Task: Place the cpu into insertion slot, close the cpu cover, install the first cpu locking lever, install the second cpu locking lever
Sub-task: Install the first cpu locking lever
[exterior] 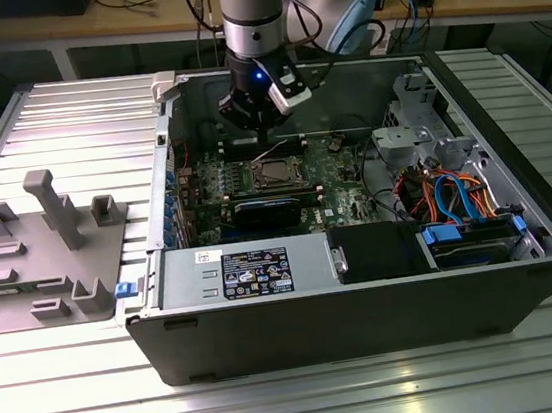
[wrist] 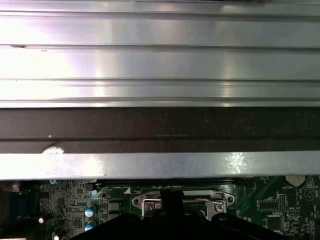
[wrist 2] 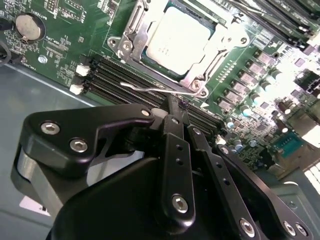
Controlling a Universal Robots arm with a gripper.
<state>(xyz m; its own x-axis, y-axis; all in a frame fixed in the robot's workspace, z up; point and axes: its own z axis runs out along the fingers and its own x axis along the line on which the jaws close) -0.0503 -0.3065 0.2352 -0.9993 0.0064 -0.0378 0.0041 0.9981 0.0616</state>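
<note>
Inside the case, on the green board, the cpu already lies flat in the slot. The cover is folded down around it, so its silver top shows through the square window. That is probably why the arm stands low over the socket's edge and not over the chip: what remains to be worked is the levers.

One thin wire lever angles up from the socket's side, between it and the memory slots. It looks raised, not latched. The gripper points its tip at that lever's end. Its fingers are drawn together with no gap between them. They seem to touch the wire or sit just beside it, but none of it is pinched between them.
</note>
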